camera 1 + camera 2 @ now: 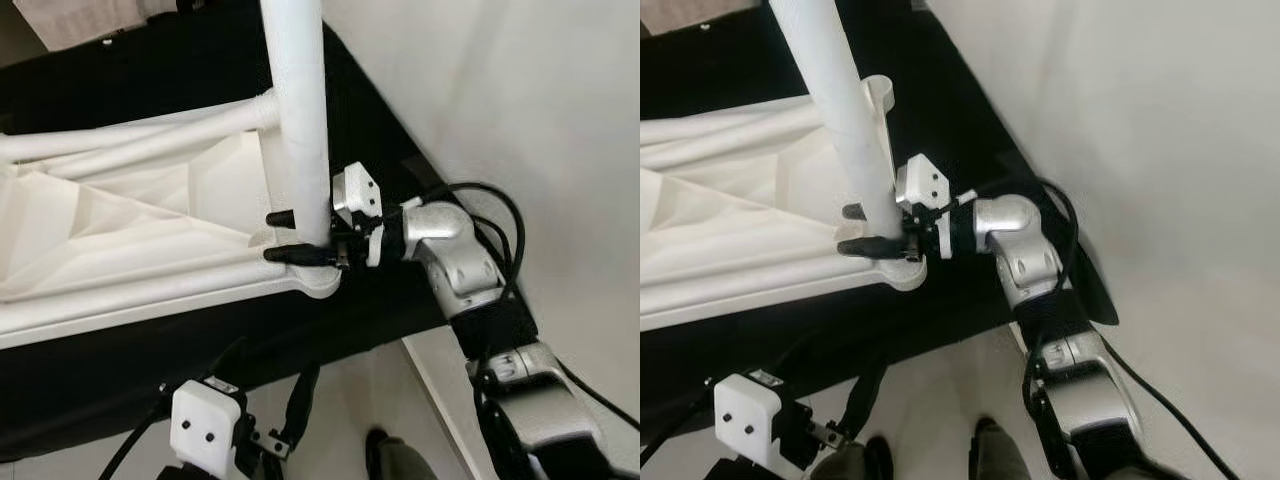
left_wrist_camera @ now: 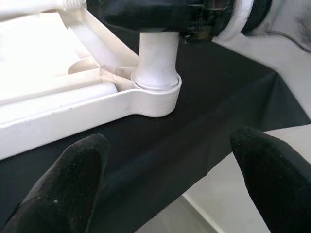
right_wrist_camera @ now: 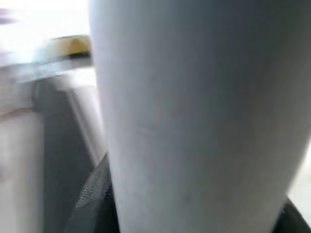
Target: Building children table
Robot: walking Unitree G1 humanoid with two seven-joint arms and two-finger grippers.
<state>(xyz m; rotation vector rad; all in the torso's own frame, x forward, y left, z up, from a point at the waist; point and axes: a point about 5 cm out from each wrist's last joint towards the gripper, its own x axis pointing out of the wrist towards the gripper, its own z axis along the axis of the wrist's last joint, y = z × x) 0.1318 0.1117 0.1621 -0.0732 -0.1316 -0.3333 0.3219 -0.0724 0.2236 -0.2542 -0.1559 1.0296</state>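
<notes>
Head views first: right claw (image 1: 288,236) clamps the white table leg (image 1: 296,110) low down, one black finger either side, just above the corner socket (image 1: 322,281) of the upturned white tabletop (image 1: 120,230). That low grip probably steadies the leg upright while it seats. Tabletop lies underside-up on a black-covered worktop (image 1: 150,360), so its sockets face upward.

Left wrist view: left claw (image 2: 167,182) hangs open, fingers (image 2: 63,189) spread, apart from the socket ahead and above the worktop edge, likely waiting.

Right wrist view: leg (image 3: 194,116) presses close between the fingers.
</notes>
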